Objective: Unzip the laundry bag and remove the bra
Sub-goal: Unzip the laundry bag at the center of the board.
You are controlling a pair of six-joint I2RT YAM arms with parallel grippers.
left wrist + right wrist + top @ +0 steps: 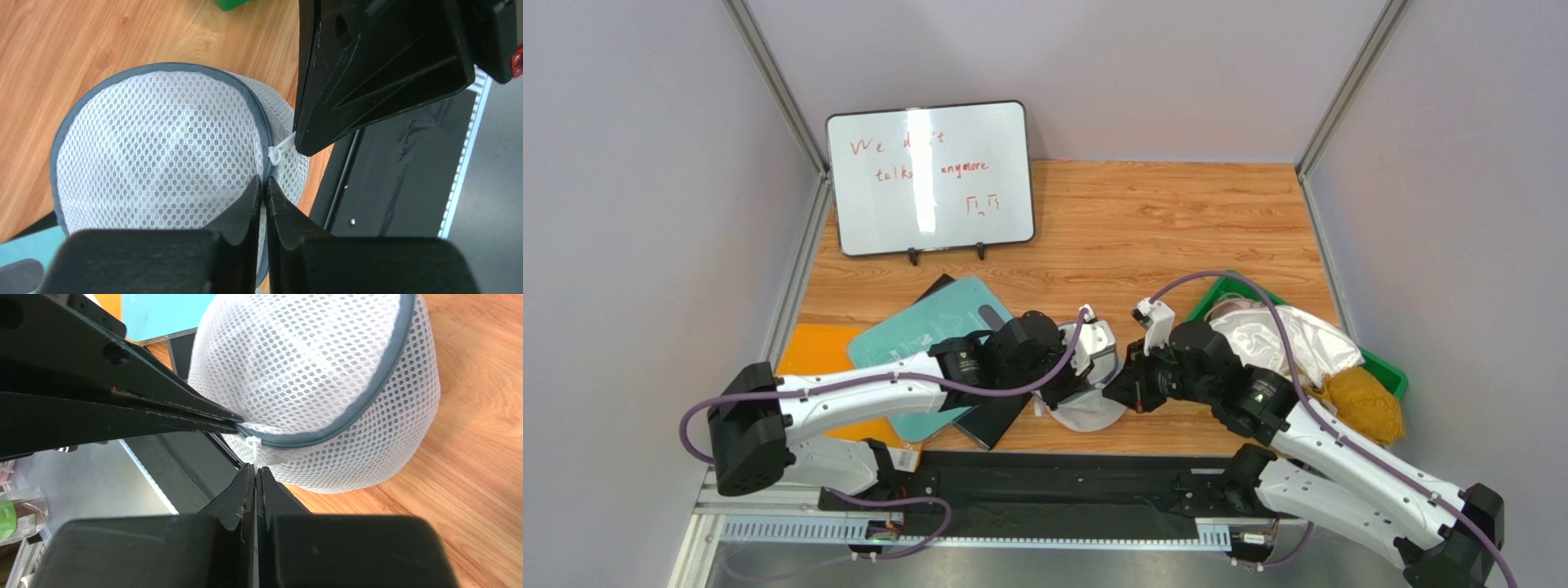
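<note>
**Left fingers (239, 208) on the rim, zip not yet run**

Closed to a sliver beside the zip pull of the laundry bag (159, 141), they seem to pinch the mesh by its grey-blue zip rim (344, 424). The bag sits on the wood surface (92, 43) at 6 o'clock, by the near edge, between the two arms. Its zip is closed wherever the rim shows. No bra can be made out; only a pale shape shows through the mesh, so it is presumably inside. At 3 o'clock of the bag, the right fingers (279, 499) are pressed shut on the white zip pull (279, 150).

By my reading, the step in hand is bracing the bag and gripping the pull, before any unzipping. Next, the right arm would need to draw the pull along the curved rim while the left hold stops the bag sliding or turning.
</note>
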